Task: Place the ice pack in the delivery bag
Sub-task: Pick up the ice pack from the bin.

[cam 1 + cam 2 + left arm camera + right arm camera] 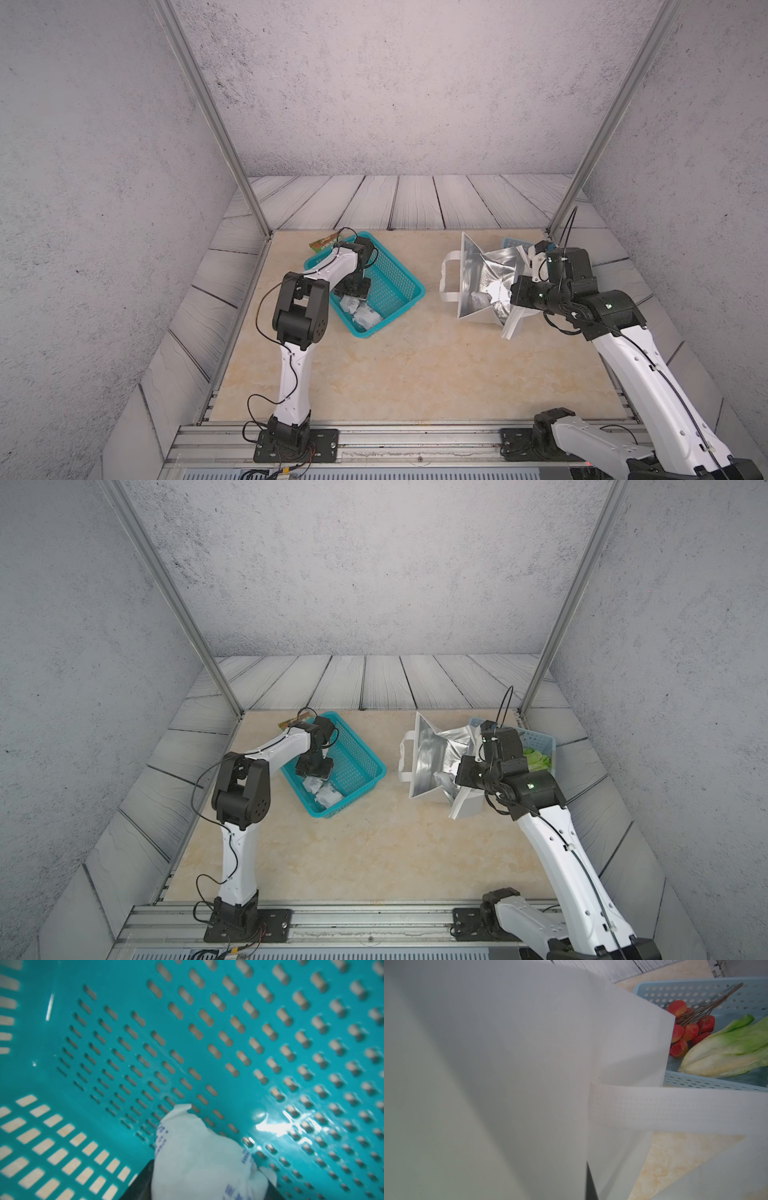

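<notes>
Worktop (415, 374): pale stone pattern, carries everything.

Delivery bag (482, 270): stands well apart from the teal basket (386, 278), on the side toward the right arm. Its mouth gapes upward and the foil lining shows. The wall farthest from the teal basket sags.

Teal basket: holds the left gripper (352, 296) and several white packs. The spare packs (368, 318) lie toward the basket's near corner.

Right gripper (515, 293): far from the teal basket, at the bag's rim. Its fingers are pressed together, seemingly pinching the bag wall. The right wrist view is filled with white fabric and a handle strap (675, 1109).

Left gripper, again: low inside the teal basket, fingers (141, 1180) closed around the ice pack (199, 1153). The pack fills the gap between them, close to the basket floor.

Judgement: the step in hand is the pick-up.
- Lift straight up until the pack clears the teal basket's rim, and only then swing toward the bag.
- The pack looks soft and may sag or slip, so move smoothly.
- The right arm should hold the mouth wide.
- Let go low over the foil, not above the rim.
</notes>
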### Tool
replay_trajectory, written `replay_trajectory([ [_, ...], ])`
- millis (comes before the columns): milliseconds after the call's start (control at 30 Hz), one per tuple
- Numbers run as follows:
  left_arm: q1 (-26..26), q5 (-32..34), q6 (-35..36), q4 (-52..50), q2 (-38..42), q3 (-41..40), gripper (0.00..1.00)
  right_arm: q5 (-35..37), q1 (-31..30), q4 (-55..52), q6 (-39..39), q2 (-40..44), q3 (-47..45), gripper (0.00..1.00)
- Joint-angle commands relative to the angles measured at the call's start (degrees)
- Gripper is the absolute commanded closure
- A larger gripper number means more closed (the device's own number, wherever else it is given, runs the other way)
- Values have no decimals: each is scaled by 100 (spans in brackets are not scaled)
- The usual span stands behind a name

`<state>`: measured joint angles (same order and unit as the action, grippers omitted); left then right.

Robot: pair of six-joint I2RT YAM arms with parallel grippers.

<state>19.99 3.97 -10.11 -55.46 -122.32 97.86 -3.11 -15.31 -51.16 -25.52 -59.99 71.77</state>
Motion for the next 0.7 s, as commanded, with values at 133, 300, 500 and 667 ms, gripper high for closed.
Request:
replay_trajectory([
  [133, 67, -1898, -442, 327, 2372, -538, 87, 0, 11, 272, -101, 148, -185, 100],
  [300, 266, -3228, -1353, 1267, 3688, -1278, 88, 5, 4, 275, -117, 154, -218, 100],
  [500, 958, -3616, -2107, 2577, 4739, -1550, 87, -83, 6, 307, -150, 177, -278, 100],
  [667, 1750, -3567, -2096, 2680, 4762, -1122, 87, -213, 7, 369, -201, 200, -319, 100],
])
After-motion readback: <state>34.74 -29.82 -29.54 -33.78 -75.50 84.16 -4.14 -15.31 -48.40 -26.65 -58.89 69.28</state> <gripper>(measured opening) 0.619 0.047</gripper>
